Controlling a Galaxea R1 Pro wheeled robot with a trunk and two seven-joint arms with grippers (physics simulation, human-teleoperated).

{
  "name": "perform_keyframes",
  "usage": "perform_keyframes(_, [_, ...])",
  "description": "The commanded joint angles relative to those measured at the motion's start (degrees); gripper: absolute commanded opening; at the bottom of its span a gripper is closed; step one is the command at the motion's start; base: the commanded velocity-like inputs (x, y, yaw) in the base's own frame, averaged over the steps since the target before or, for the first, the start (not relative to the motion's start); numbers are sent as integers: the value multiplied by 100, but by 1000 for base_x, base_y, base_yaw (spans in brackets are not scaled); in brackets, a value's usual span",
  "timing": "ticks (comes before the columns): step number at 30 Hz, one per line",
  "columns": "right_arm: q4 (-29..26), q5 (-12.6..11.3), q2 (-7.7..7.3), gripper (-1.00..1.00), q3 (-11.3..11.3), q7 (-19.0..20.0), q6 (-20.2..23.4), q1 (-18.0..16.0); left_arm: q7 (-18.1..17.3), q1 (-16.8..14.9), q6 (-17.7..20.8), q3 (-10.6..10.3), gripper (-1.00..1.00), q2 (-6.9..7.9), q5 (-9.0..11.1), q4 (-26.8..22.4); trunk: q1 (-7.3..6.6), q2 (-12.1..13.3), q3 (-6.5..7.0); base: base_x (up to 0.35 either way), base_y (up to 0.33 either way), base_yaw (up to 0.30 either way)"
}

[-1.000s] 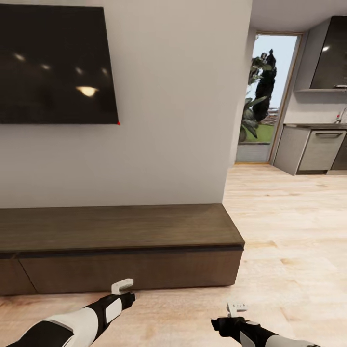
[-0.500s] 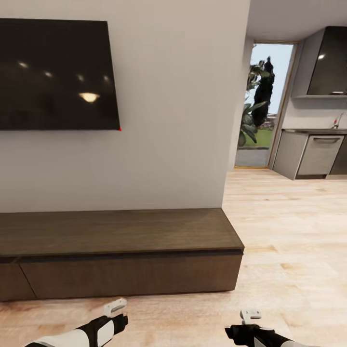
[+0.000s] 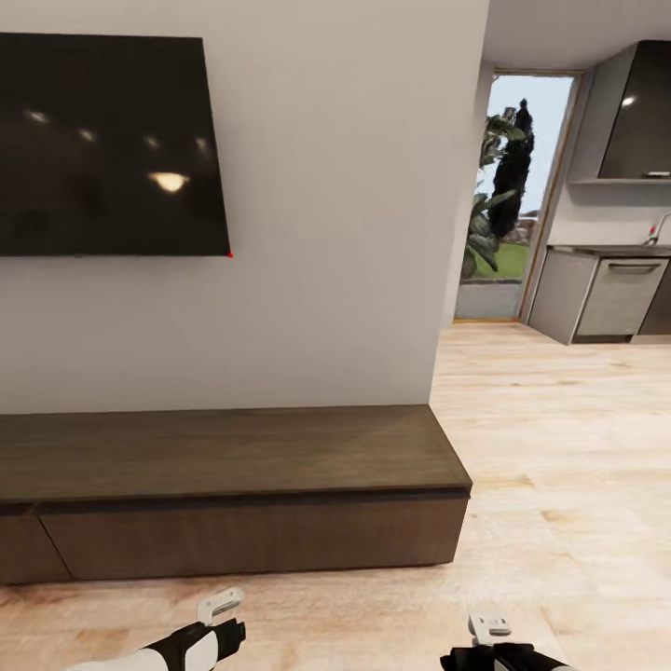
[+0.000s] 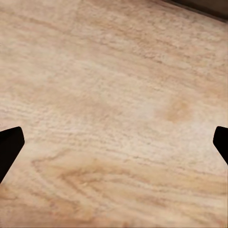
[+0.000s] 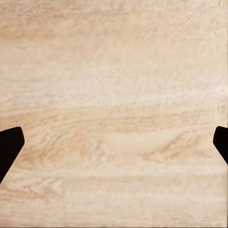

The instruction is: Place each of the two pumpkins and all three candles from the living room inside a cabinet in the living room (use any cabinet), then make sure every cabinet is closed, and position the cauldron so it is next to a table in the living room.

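The cabinet [image 3: 233, 485] is a long, low dark-brown unit against the white wall, straight ahead of me, with its drawer fronts [image 3: 252, 536] shut flush. My left arm [image 3: 200, 641] and right arm [image 3: 499, 655] hang low over the plank floor in front of it. In the left wrist view the left gripper [image 4: 114, 145] is open, its dark fingertips [image 4: 9, 147] far apart with bare floor between them. The right gripper [image 5: 114, 145] is likewise open over floor planks. The pumpkins, candles, cauldron and table are out of view.
A large black TV [image 3: 107, 144] hangs on the wall above the cabinet. To the right, light wood floor [image 3: 559, 447] runs past the wall's corner to a kitchen with grey units [image 3: 615, 298] and a glass door [image 3: 513, 196].
The whole view has shifted slightly, so the camera moved. Both arms have sunk toward the bottom edge of the head view, away from the cabinet front.
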Motion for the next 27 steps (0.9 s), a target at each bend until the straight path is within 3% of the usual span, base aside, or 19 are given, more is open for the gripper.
perform_keyframes(1, [11, -61, 0, 100, 49, 28, 50, -6, 13, -6, 13, -49, 100, -2, 36, 6, -24, 39, 4, 0, 0, 0])
perform_keyframes(16, [10, -45, 6, 100, 65, 1, 266, -6, 11, -4, 21, -53, 100, -7, 36, 3, -353, 640, 139, 0, 0, 0])
perform_keyframes(27, [12, -43, 14, 100, 65, 12, 271, -6, 19, -4, 30, -54, 100, -21, 29, 7, -595, 1082, 322, 0, 0, -40])
